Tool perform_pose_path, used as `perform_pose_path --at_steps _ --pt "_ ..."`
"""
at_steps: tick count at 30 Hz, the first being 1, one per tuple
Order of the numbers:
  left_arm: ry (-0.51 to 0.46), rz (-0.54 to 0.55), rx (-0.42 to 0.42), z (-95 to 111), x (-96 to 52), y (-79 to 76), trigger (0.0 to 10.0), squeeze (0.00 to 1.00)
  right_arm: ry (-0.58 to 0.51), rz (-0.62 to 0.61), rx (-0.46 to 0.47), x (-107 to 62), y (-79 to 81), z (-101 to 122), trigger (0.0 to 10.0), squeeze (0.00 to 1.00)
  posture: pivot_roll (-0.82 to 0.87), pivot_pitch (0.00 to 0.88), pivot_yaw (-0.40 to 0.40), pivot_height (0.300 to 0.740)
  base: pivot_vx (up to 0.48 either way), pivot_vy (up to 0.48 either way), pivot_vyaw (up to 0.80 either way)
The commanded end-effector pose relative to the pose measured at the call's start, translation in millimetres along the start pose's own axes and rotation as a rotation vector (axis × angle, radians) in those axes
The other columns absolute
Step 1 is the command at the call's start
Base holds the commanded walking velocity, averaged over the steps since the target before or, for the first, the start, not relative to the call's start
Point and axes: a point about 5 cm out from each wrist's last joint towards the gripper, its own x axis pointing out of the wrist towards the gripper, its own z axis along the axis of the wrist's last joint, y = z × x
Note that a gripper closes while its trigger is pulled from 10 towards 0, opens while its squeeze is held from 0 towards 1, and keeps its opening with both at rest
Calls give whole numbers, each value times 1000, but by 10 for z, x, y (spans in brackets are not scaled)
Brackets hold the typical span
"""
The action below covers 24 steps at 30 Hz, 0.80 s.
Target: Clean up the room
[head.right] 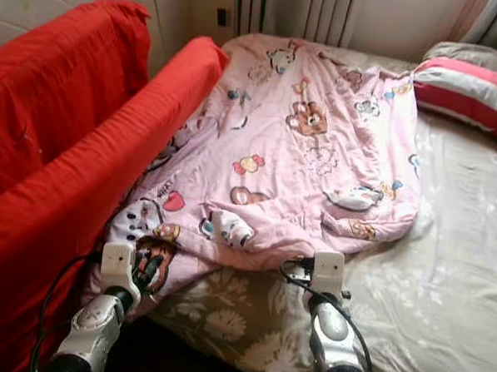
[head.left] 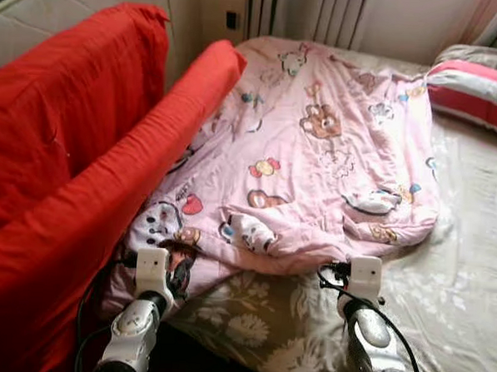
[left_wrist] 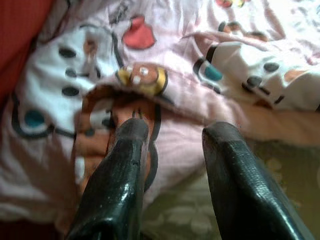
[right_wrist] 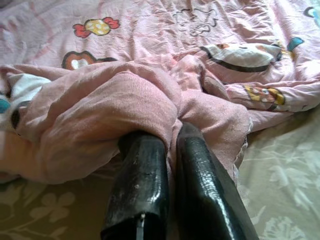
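**No readable text**

Nothing legible anywhere: no words, labels, brands or numbers. On the pink blanket (head.left: 317, 156), only cartoon prints of bears, sweets and hearts, with a little unreadable lettering beside the red heart. On the bed sheet (head.left: 460, 280), only a pale flower pattern.

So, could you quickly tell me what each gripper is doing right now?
Left gripper: open, over the pink blanket's near edge.
Right gripper: shut on a blanket fold.

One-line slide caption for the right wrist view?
Right gripper pinches a fold of the pink cartoon-print blanket above the floral bedsheet.
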Motion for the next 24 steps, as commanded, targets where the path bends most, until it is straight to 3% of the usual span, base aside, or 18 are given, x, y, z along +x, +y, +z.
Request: perform_pose_path --at_steps 1,6,15,17,20,22,24 --pt "87 28 5 -178 -69 64 10000 0 52 -9 2 -77 -3 -157 10000 0 13 99 -32 740 0 0 0" --pt "161 51 -13 -354 -155 101 10000 0 57 -8 2 -101 11 -194 10000 0 5 104 -29 740 0 0 0" --pt "201 48 -36 -470 -209 68 10000 0 55 -25 -6 -90 -5 -177 10000 0 14 118 -33 740 0 0 0" --pt "253 52 -28 -564 -264 94 10000 0 55 -27 -5 -86 -6 -173 10000 0 22 119 -31 740 0 0 0" --pt "331 94 18 -710 -386 212 10000 0 54 -28 -4 -84 2 -169 10000 0 20 121 -27 740 0 0 0" --pt "407 154 3 -866 -541 347 10000 0 55 -29 -4 -83 8 -170 10000 0 18 124 -25 740 0 0 0" --pt "425 174 -8 -908 -591 390 10000 0 56 -29 -4 -84 10 -171 10000 0 18 124 -25 740 0 0 0"
